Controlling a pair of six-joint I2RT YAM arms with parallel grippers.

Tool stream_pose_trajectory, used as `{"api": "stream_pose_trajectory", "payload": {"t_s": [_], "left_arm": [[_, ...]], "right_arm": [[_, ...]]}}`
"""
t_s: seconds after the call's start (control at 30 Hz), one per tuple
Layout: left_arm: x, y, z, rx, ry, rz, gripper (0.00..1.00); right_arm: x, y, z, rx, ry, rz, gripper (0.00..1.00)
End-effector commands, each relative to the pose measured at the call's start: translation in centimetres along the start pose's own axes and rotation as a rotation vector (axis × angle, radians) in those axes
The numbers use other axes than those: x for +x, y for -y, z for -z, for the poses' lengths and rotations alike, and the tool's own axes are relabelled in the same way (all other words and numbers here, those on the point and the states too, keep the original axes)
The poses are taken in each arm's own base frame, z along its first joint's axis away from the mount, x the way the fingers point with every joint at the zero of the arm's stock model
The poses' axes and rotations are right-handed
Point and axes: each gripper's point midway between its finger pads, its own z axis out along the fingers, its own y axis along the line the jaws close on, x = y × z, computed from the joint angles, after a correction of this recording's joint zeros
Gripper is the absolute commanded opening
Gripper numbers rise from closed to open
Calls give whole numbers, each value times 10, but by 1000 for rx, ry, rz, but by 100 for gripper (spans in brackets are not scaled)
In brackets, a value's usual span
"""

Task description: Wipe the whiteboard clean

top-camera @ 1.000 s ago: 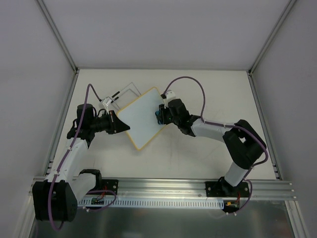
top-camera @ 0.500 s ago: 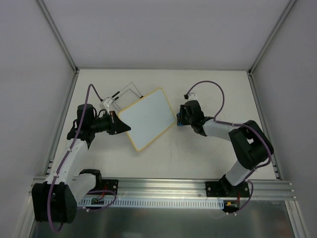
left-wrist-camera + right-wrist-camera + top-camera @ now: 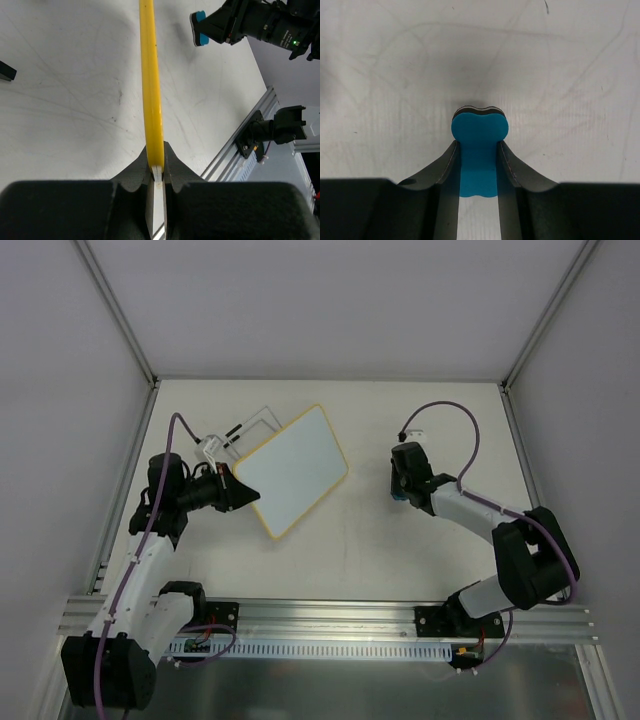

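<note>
1. White, scuffed tabletop (image 3: 430, 420) with pale walls on three sides and an aluminium rail (image 3: 330, 618) along the near edge, where both arms are bolted.
2. Over to the left gripper (image 3: 244, 495): it's clamped tight on the whiteboard (image 3: 295, 468), pinching one corner of the yellow rim.
3. From the left wrist view that rim runs edge-on, straight ahead out of the fingertips, squeezed between both black fingers (image 3: 135, 167).
4. The board spreads away from the left hand, out beyond its fingertips and toward the middle of the table. Seen from above, its white face looks clean, with no marks I can pick out.
5. The board doesn't lie flat; it is lifted well off the table.
6. Now the right gripper (image 3: 399, 490): it's well apart from the board, off past the board's far corner from the left hand.
7. It's pinching a blue eraser (image 3: 479, 131). The block sits upright between the two fingers and its rounded end pokes out past the tips, with bare table beyond it.
</note>
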Motion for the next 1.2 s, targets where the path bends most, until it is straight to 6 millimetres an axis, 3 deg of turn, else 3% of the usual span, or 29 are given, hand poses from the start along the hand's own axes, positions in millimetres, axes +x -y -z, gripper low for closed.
{"api": "stream_pose_trajectory", "payload": {"t_s": [0.0,0.33,0.53,0.63,0.67,0.73,0.97,1.17], "left_arm": [[-27,18,7,31,103,-171,0],[-36,18,16,-20,168,-240,0],[-37,17,17,-29,177,-250,0],[-39,16,17,-38,185,-260,0],[-38,16,18,-39,186,-262,0],[-40,16,19,-46,192,-268,0],[-45,10,20,-87,217,-283,0],[-68,7,24,-146,257,-319,0]], "right_arm": [[29,18,-1,68,-104,10,9],[50,15,-17,56,-209,-12,41],[51,16,-18,52,-220,-25,58],[49,17,-15,45,-213,-24,77],[44,14,-11,27,-201,-27,89],[40,12,-6,8,-197,-21,98],[7,10,33,-73,-74,-27,99],[-14,19,77,-135,80,6,99]]}}
